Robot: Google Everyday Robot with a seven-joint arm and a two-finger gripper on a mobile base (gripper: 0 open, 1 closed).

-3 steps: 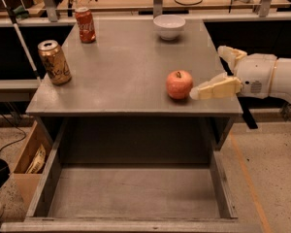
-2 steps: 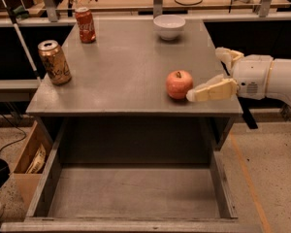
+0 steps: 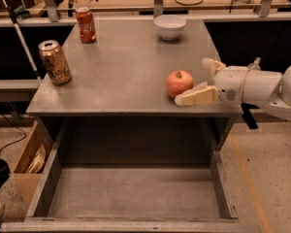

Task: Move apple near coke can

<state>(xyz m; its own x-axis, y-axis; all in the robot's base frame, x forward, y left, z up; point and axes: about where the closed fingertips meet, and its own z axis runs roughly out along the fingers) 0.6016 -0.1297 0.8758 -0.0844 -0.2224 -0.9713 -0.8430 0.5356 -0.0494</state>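
The reddish-orange apple (image 3: 179, 83) sits on the grey table (image 3: 126, 72) near its front right edge. The red coke can (image 3: 86, 24) stands upright at the table's back left. My gripper (image 3: 192, 81) comes in from the right at table height, open. One finger (image 3: 196, 96) lies just in front and to the right of the apple. The other finger (image 3: 209, 65) is behind and to the right of it. The apple sits at the mouth of the fingers; I cannot tell whether they touch it.
A gold-tan can (image 3: 55, 62) stands upright at the table's left edge. A white bowl (image 3: 169, 26) sits at the back centre. An open drawer (image 3: 131, 193) juts out below the table's front. A cardboard box (image 3: 31, 159) is on the floor at left.
My gripper has slid left, so its near finger now reaches along the front of the apple. The apple and both cans have stayed put.
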